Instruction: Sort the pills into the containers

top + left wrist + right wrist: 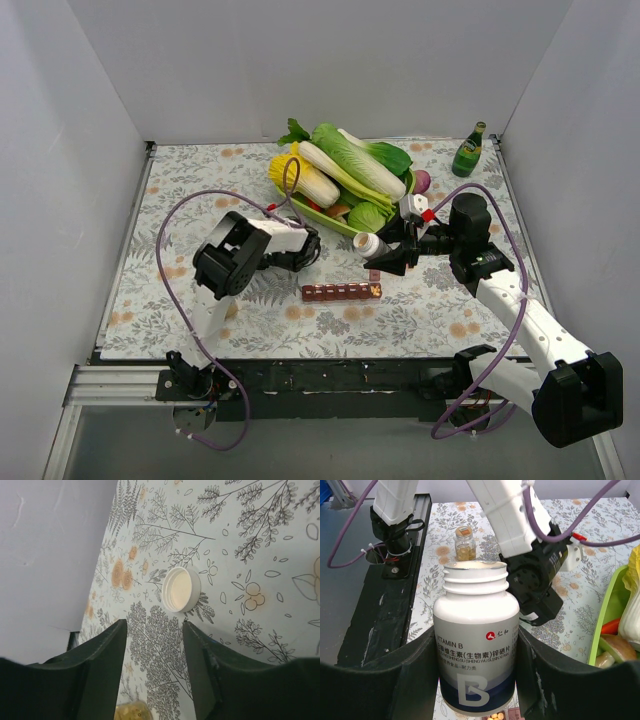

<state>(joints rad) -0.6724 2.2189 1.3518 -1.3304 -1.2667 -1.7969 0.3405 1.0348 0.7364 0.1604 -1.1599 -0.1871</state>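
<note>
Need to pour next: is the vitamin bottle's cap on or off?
Off. The vitamin bottle shows bare neck threads with nothing on top; a white cap lies hollow side up on the tablecloth.

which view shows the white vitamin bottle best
The right wrist view. The white vitamin bottle fills the frame there, uncapped, its label readable, clamped in the right gripper. The top external view shows it only small, tipped sideways in that gripper. The left wrist view does not show it.

White bottle point(476, 645), dark red organiser point(340, 292), floral-printed tablecloth point(400, 325).
</note>
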